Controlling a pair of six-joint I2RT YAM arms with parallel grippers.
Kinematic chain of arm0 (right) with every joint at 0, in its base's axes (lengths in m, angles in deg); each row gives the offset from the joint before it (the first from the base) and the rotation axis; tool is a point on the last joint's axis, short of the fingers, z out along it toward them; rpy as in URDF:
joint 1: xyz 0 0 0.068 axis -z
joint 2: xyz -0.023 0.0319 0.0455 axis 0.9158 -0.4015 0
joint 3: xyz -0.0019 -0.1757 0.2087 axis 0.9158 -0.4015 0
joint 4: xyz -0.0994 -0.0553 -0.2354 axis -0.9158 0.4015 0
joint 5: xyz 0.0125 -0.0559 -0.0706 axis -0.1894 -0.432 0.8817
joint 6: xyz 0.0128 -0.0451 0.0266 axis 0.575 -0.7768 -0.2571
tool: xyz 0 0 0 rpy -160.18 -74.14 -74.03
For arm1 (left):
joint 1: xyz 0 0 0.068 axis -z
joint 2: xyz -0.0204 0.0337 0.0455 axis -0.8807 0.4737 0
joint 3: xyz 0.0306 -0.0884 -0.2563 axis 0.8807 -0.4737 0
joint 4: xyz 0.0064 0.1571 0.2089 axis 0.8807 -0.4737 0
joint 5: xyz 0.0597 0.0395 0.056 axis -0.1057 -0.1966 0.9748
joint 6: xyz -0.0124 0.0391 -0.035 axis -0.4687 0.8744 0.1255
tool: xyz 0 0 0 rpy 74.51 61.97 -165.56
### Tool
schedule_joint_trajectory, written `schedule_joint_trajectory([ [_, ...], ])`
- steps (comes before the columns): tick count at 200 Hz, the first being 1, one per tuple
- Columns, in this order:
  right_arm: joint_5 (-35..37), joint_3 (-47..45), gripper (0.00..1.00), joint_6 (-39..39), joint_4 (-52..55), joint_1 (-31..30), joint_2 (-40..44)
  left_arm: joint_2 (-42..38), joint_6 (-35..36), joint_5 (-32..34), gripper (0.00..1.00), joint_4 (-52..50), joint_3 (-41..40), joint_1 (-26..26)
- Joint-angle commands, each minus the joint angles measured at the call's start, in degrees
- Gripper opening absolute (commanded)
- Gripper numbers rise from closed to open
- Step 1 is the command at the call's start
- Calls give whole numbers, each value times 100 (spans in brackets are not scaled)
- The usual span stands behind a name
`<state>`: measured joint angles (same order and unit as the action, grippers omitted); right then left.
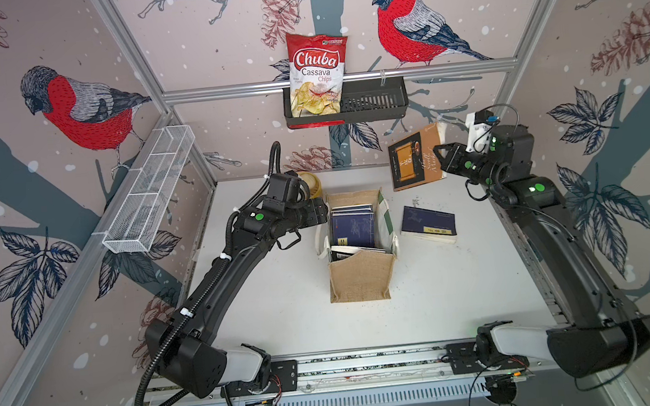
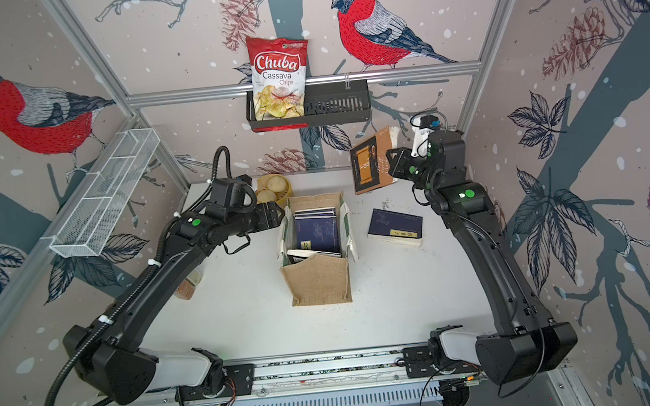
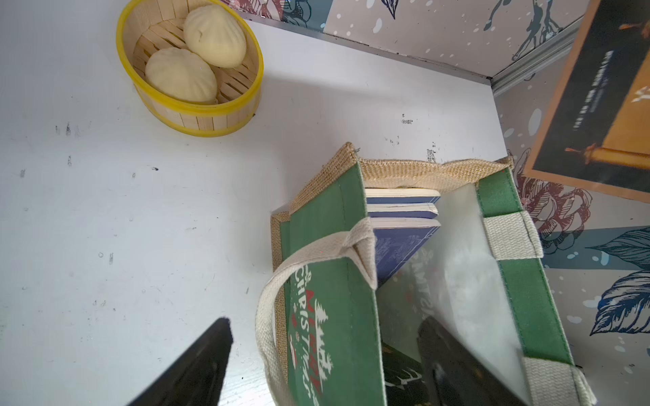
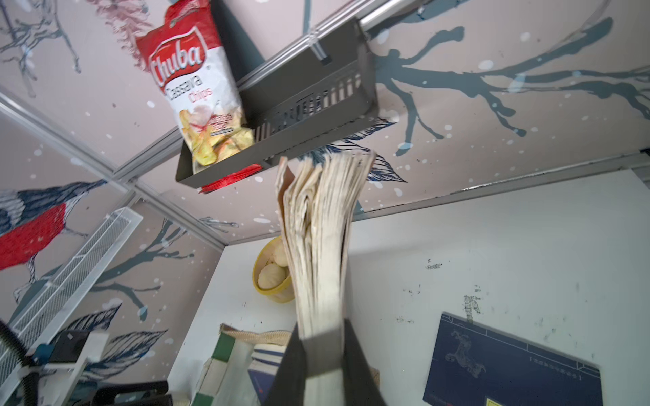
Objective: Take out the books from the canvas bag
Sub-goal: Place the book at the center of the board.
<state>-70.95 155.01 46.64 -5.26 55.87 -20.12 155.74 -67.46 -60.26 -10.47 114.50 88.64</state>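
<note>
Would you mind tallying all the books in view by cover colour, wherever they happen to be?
Navy blue: 4, one navy book lying on the table, three navy books in the canvas bag
Brown: 1, the brown book held in the jaws of the right gripper
Black: 1, the black book in the bag
Total: 6

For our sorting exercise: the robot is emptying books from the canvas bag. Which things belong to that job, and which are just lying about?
Job: canvas bag; navy books inside it; navy book on the table; brown book in the right hand.
Lying about: chips bag; bun steamer; wire rack; black basket.
</note>
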Motion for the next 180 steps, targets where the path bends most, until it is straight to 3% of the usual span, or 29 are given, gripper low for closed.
schedule_joint_trajectory([
  [1,-263,-696,7,774,-1648,335,210,76,29,-54,84,62,141,3],
  [50,-262,-2466,7,1777,-3537,1156,514,109,5,5,84,-83,255,6],
  [76,-593,-3006,7,2189,-3856,1601,695,114,-34,12,84,-154,305,4],
  [120,-1566,-3425,7,1943,-2770,1643,1518,247,-9,-9,85,-191,392,3],
  [151,-2074,-3931,7,1524,-1352,1669,2566,351,-100,-19,84,-54,382,10],
  [180,-2258,-4769,7,1617,-564,1696,3677,459,-186,-67,84,-9,375,15],
])
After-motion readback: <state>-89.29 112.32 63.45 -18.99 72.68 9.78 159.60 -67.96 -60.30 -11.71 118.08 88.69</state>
